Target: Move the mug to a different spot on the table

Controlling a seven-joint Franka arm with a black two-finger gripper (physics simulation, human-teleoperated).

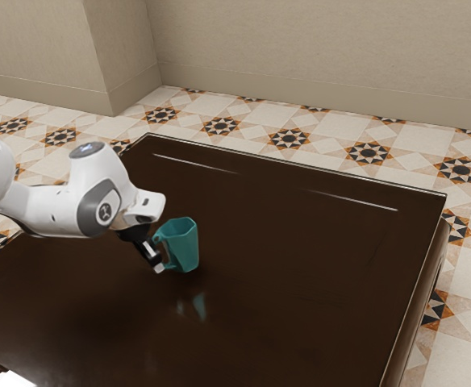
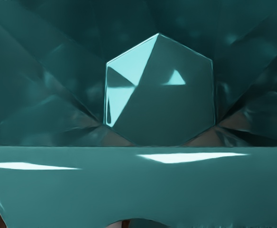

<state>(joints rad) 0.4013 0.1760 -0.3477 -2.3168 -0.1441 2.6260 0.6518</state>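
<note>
Black two-finger claw [image 1: 156,258] sits low at the end of the white arm, jaws narrow and pinching the handle of the teal faceted glossy mug [image 1: 179,242]. Both fingers look to be outside the mug, at its handle, tho the exterior view is too tight on that spot for me to be sure.

The mug hangs just off the claw's tip, on the side away from the arm. It's tipped, mouth leaning back toward the hand. Wrist view agrees: I'm looking straight into the mug [image 2: 157,90], six-sided bottom dead ahead, near wall blurred right under the hand.

Below it is the dark brown glossy table [image 1: 300,258]. The mug's teal reflection shows apart from the mug itself, so I judge it's lifted clear, over the part of the table nearest the arm.

Step in hand, imo: carry phase, grasp and lift done. Next move needs a steady sideways carry to bare tabletop toward the exterior view's right. Then level the mug, lower till the base touches, and only then open the jaws.
</note>
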